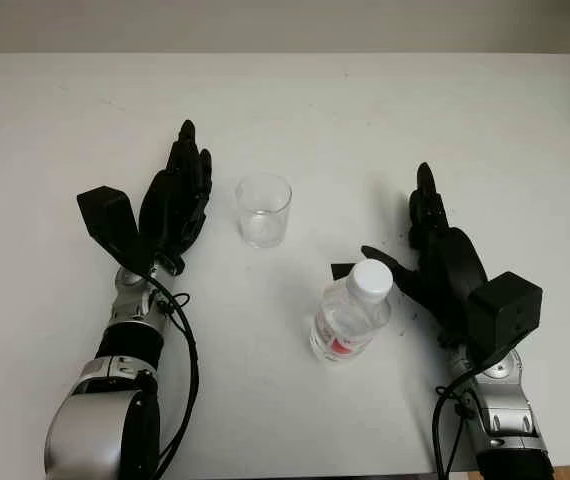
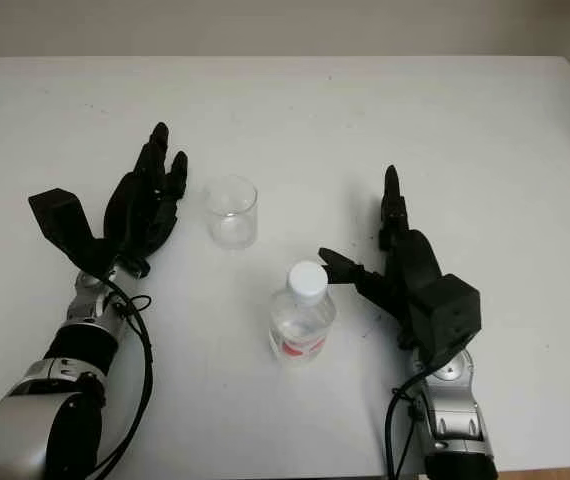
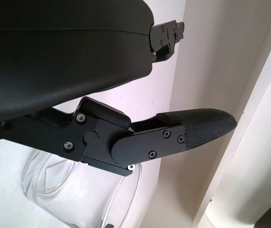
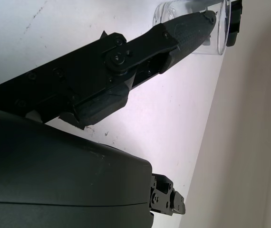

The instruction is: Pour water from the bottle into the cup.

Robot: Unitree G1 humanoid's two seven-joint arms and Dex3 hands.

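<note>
Clear plastic bottle (image 1: 350, 318) stands capped on the white bench (image 1: 365, 110), near and right of the empty cup (image 1: 263, 210). Right hand (image 1: 443, 262) flanks it, fingers wide, holding nothing; left hand (image 1: 173, 200) waits open beside the cup. Grasping comes next, probably uncapping too.

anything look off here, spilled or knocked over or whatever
Nothing stands out. The bottle stands upright with its white cap on, the clear cup stands upright and looks empty, and no water shows on the table. The left hand is open beside the cup, the right hand open beside the bottle.
</note>
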